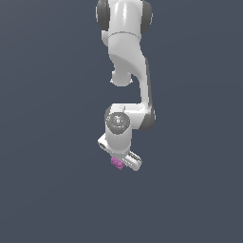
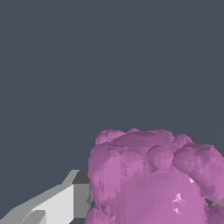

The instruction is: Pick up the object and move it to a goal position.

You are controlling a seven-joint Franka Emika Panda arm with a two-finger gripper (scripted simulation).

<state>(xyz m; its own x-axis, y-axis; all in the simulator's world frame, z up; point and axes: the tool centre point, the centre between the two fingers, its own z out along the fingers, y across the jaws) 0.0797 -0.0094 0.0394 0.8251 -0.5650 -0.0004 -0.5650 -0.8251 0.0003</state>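
Observation:
The object (image 1: 116, 163) is a small magenta-pink bumpy chunk that peeks out from under the white hand in the exterior view. In the wrist view the object (image 2: 153, 179) fills the space between the fingers. My gripper (image 1: 121, 161) points down over it, and it also shows in the wrist view (image 2: 151, 208). One grey-white finger (image 2: 65, 201) presses against the object's side; only a sliver of the other finger (image 2: 215, 202) shows on the opposite side. The jaws are closed on the object. I cannot tell whether it rests on the floor or hangs above it.
A plain dark grey-blue surface (image 1: 47, 190) lies all around. The white arm (image 1: 126, 57) reaches down from the top of the exterior view. No goal marker shows in either view.

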